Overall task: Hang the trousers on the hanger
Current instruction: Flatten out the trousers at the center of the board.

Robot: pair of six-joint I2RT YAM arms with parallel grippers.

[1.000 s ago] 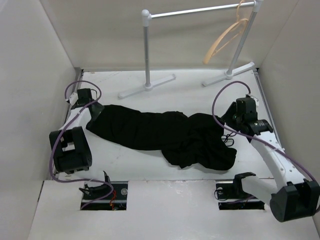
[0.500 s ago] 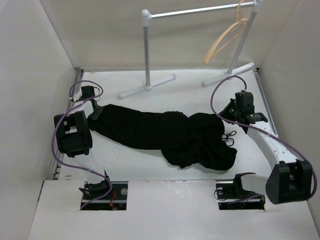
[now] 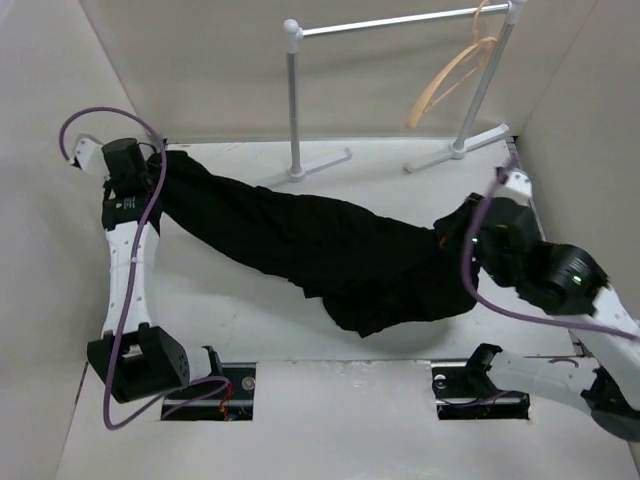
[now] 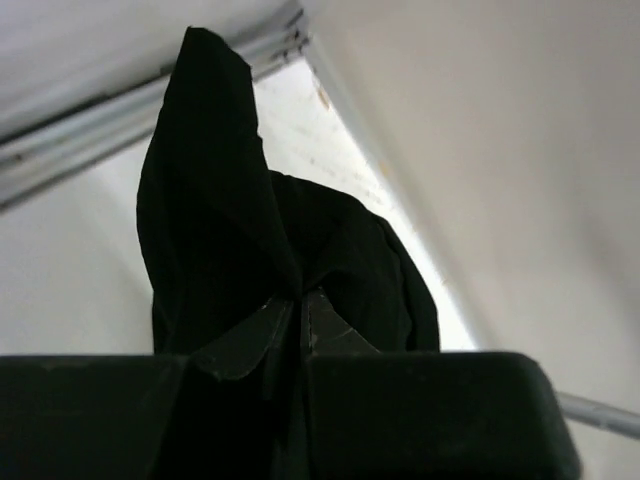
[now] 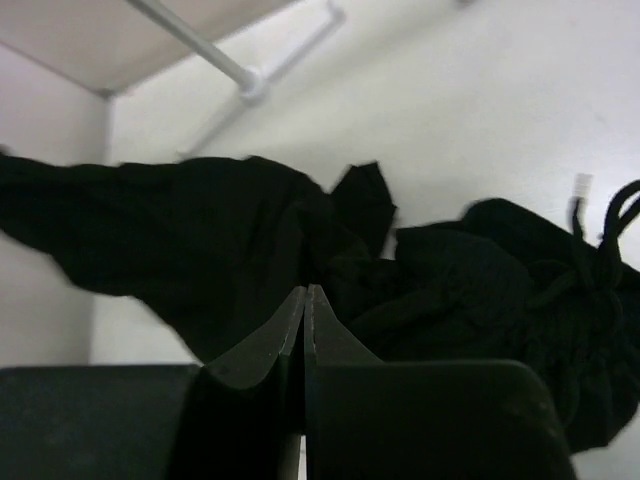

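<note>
Left arm (image 3: pixel 128 255): stretched far forward from its base, wrist turned to the right.
Left gripper (image 3: pixel 160 163): lifted off the table, jaws pressed together, trousers (image 3: pixel 330 250) pinched between the fingertips (image 4: pixel 262 330).
Right arm (image 3: pixel 560 285): folded, elbow high, forearm reaching left.
Right gripper (image 3: pixel 468 226): jaws closed tip to tip, with nothing caught at the fingertips (image 5: pixel 325 335).
</note>
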